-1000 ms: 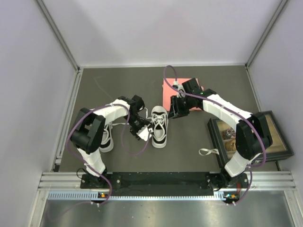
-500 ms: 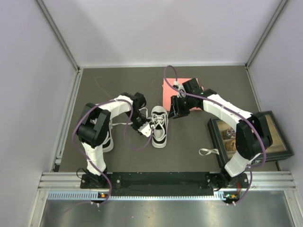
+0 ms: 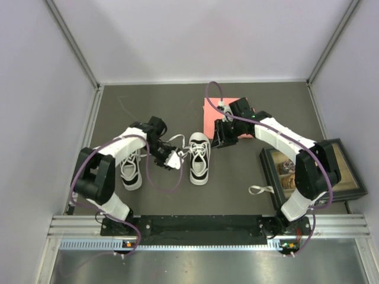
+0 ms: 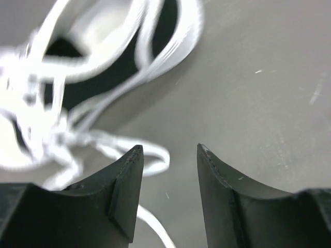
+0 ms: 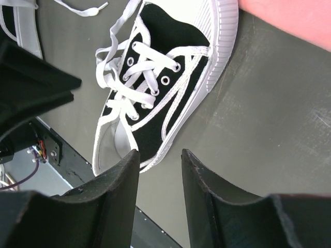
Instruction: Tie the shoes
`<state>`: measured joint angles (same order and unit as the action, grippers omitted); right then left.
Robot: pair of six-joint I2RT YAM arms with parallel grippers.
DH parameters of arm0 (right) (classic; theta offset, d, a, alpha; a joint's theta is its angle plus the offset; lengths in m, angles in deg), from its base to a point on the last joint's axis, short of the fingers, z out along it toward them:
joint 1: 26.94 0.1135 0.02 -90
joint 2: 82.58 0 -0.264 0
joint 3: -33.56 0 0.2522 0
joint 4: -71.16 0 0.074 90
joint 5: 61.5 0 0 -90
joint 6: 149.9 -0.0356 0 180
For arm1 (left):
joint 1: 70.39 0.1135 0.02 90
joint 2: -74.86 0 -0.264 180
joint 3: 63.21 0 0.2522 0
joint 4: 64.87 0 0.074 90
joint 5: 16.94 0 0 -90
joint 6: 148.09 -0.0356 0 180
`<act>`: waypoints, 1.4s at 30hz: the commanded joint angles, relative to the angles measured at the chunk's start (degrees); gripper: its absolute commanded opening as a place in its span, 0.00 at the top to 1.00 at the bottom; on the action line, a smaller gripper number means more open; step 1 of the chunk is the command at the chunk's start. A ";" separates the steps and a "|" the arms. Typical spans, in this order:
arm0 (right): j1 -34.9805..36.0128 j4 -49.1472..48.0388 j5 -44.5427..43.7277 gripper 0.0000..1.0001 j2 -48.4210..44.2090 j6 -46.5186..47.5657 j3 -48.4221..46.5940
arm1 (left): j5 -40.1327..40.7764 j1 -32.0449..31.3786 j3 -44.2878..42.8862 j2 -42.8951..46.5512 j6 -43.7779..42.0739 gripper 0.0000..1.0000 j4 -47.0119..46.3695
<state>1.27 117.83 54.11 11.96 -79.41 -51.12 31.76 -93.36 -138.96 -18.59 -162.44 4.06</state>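
Observation:
Two small black-and-white shoes lie on the dark table. One shoe (image 3: pixel 199 160) is in the middle with its white laces (image 3: pixel 176 140) loose and trailing left. The other shoe (image 3: pixel 129 168) lies left of it, beside my left arm. My left gripper (image 3: pixel 173 160) hovers just left of the middle shoe and is open. In the left wrist view a lace loop (image 4: pixel 155 159) lies on the table beyond the open left gripper (image 4: pixel 168 150), and the shoe (image 4: pixel 103 72) is blurred. My right gripper (image 3: pixel 220 137) is open above the table by the toe of the middle shoe (image 5: pixel 165 88).
A pink pad (image 3: pixel 222 115) lies behind the right gripper. A dark framed box (image 3: pixel 349 177) stands at the right edge, with a white strap (image 3: pixel 259 190) on the table beside it. Grey walls close in the left, back and right.
My left arm has swung out to the left, uncovering the left shoe, and its gripper has drawn slightly left from the middle shoe. The right arm has not moved.

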 commanded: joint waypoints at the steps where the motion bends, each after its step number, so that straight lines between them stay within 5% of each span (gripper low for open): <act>1: -1.22 -0.30 0.94 0.61 -2.52 1.31 -1.33 | -0.90 2.57 5.91 4.15 21.01 0.49 -16.39; 11: -1.31 -0.39 2.08 0.62 -1.29 2.02 -2.47 | 4.38 2.75 11.11 1.78 35.18 0.53 -31.97; 26: -1.40 -1.61 2.61 0.62 -0.15 1.31 -2.83 | 5.53 2.48 14.19 0.20 29.03 0.59 -28.72; 34: -1.31 -3.20 4.19 0.64 2.22 0.52 -4.49 | 0.00 2.48 8.21 0.02 28.69 1.00 -20.04; 42: -1.31 -4.78 6.73 0.72 5.82 -0.36 -7.22 | -11.78 2.57 3.29 5.64 37.53 1.00 -13.25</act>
<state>0.51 116.19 58.26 16.40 -79.08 -54.77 29.18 -90.75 -132.93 -17.94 -131.32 -13.03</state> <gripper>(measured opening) 0.318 0.015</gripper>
